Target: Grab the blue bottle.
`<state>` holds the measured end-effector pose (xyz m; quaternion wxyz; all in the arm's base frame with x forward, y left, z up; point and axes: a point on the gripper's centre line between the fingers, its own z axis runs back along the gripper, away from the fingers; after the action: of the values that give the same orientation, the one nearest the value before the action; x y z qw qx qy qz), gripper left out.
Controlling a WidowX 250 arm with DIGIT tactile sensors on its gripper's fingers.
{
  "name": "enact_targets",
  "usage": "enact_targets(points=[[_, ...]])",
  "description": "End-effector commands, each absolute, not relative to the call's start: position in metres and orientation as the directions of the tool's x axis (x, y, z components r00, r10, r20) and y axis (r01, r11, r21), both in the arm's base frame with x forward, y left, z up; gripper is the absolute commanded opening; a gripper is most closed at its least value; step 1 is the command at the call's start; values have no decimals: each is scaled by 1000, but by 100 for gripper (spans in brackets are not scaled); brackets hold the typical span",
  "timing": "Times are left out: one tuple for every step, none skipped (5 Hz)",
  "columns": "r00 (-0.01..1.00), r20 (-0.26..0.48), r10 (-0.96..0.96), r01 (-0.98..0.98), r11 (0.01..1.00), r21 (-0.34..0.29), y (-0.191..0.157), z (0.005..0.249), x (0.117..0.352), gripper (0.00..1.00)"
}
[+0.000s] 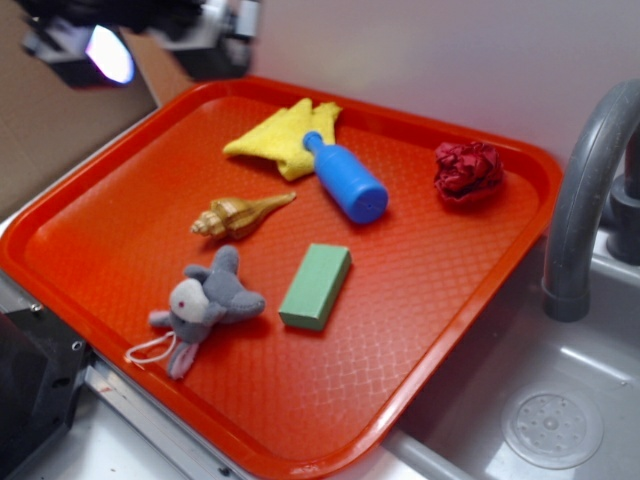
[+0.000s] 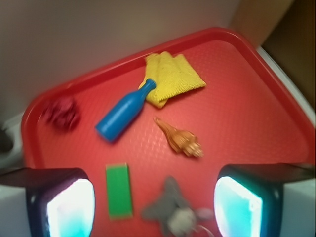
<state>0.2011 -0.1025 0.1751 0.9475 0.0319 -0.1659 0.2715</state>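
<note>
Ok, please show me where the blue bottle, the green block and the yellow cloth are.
blue bottle (image 1: 348, 182): exterior view, middle of its thick body.
green block (image 1: 316, 284): exterior view, centre of its top face.
yellow cloth (image 2: 173, 75): wrist view, middle of the folded cloth.

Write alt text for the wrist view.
Open hand above a red tray. A blue bottle lies with its neck on a yellow cloth; nearer are a green block, shell and grey plush.

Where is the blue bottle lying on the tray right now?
In the exterior view the blue bottle lies on its side in the far half of the orange tray, its neck on the yellow cloth, with the red crumpled ball to its right.
</note>
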Motion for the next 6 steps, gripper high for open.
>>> enact_targets(points=[[663,358,657,-677,731,-88,-88,134,260,100],[652,315,689,-709,702,-69,-80,104,277,100],[645,260,718,-724,684,-94,-74,77,285,100],[659,179,731,-715,682,-153,-86,55,297,100],[691,112,714,-693,699,-177,-98,39,302,100],[712,95,696,-666,712,-223,-101,30,297,0]])
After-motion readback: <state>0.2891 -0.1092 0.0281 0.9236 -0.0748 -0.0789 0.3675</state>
